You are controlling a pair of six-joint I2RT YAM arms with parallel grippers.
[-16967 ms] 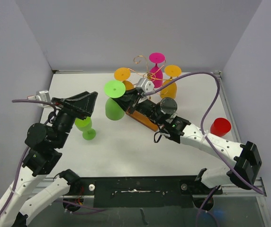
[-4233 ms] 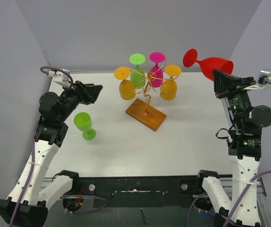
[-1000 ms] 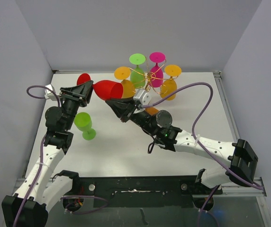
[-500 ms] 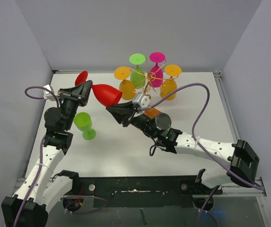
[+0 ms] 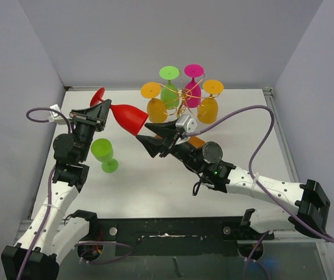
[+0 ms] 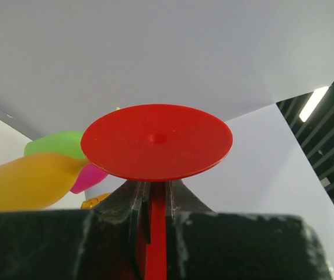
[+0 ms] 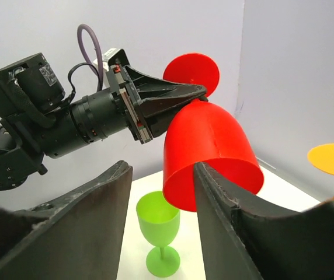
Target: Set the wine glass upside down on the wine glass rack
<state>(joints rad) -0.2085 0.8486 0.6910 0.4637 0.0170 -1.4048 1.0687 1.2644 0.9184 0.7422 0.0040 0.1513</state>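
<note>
Wine glass (image 5: 129, 118), red: pinched by the stem in left gripper (image 5: 105, 107), jaws narrow, closed just under the foot; foot above the fingers in left wrist view. Lying near-horizontal in the air, bowl mouth toward right gripper (image 5: 145, 134). Left of rack (image 5: 181, 108), not on it. Right gripper spread wide, holding nothing; tips just beside bowl rim, contact not clear. Rack at far middle of table (image 5: 155, 186): gold wire, brown base partly hidden behind right arm. Hung upside down on rack: 2 orange glasses (image 5: 156, 111), 1 hung green glass (image 5: 169, 96), 1 pink glass (image 5: 193, 96), so 4 hung. Upright on table: 1 standing green glass (image 5: 104, 153), beside left arm, under the red stem in top view. Count: 6 glasses (1 red, 2 green, 2 orange, 1 pink), 1 rack, 2 arms. Table white, flat, metal edge along right side. Walls (image 5: 155, 41) plain pale grey-lilac on three sides.
</note>
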